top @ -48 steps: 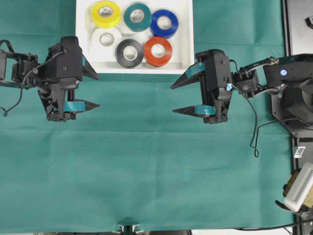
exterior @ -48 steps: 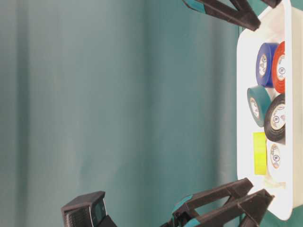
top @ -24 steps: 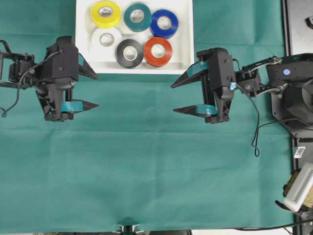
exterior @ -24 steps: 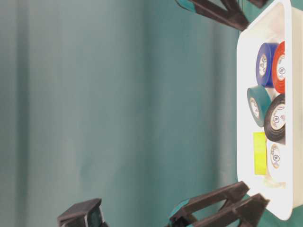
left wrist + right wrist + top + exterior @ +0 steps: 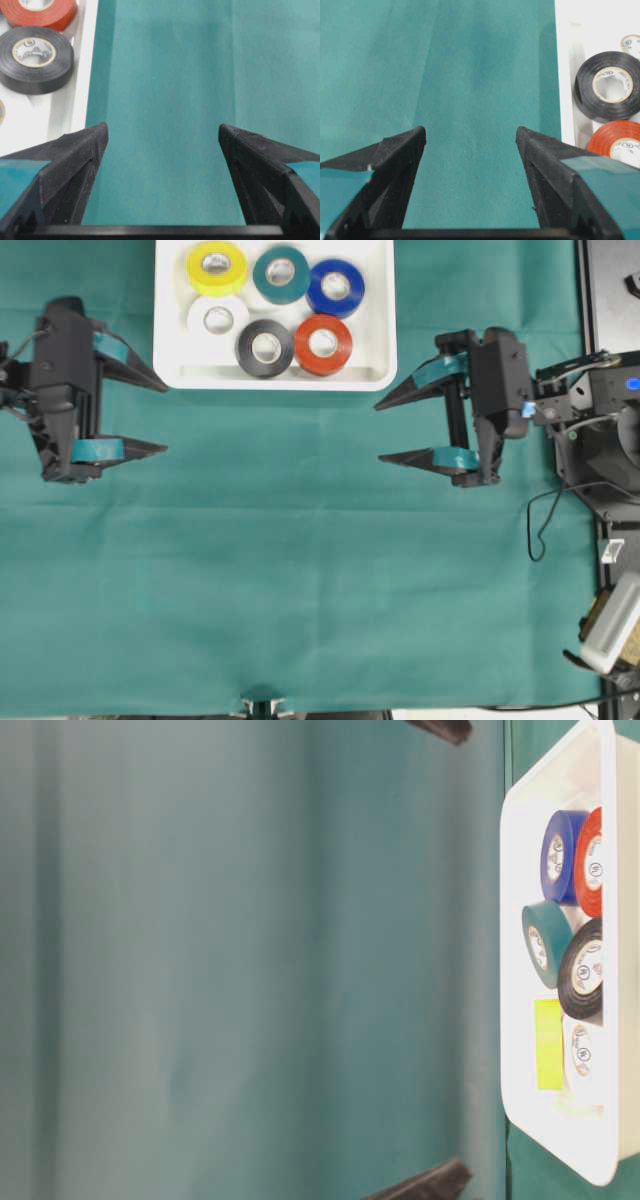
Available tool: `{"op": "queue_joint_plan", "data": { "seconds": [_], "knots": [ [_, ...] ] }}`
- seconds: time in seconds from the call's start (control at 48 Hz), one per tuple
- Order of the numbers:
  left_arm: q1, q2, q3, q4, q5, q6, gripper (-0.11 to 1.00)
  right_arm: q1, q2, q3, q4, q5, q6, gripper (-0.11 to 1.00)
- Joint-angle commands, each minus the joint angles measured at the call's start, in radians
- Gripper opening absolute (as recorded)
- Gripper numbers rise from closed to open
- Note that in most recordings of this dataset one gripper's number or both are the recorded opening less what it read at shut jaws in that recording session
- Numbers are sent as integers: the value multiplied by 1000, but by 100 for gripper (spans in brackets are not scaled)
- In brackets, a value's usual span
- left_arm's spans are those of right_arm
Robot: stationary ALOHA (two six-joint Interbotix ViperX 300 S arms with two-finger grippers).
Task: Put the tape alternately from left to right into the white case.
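The white case sits at the top middle of the green cloth and holds several rolls of tape: yellow, teal, blue, white, black and red. My left gripper hangs open just left of the case's near corner, with nothing between its fingers. My right gripper stands open below the case's right corner, also empty. The left wrist view shows the gripper over bare cloth with the black roll at upper left. The right wrist view shows the gripper over cloth too.
Green cloth covers the table. The right arm's black base and a white device stand past the cloth's right edge. In the table-level view only two black fingertips show beside the case.
Both arms have drawn outward from the case, the left gripper to the left and the right gripper to the right. Both stay open, and the rolls have not moved.
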Motion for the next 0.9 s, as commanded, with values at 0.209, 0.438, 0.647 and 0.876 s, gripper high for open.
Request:
{"op": "queue_joint_plan", "data": {
  "seconds": [0.209, 0.438, 0.647, 0.876],
  "knots": [
    [-2, -118, 67, 0, -64, -2, 56, 3, -109, 32, 2, -3, 0, 68],
    [-2, -181, 112, 0, -84, -2, 56, 3, -201, 71, 2, -3, 0, 68],
    [3, -239, 147, 0, -84, 0, 56, 3, -281, 107, 2, -3, 0, 68],
    [9, -322, 198, 0, -84, -2, 56, 3, -356, 141, 2, -3, 0, 68]
  ]
}}
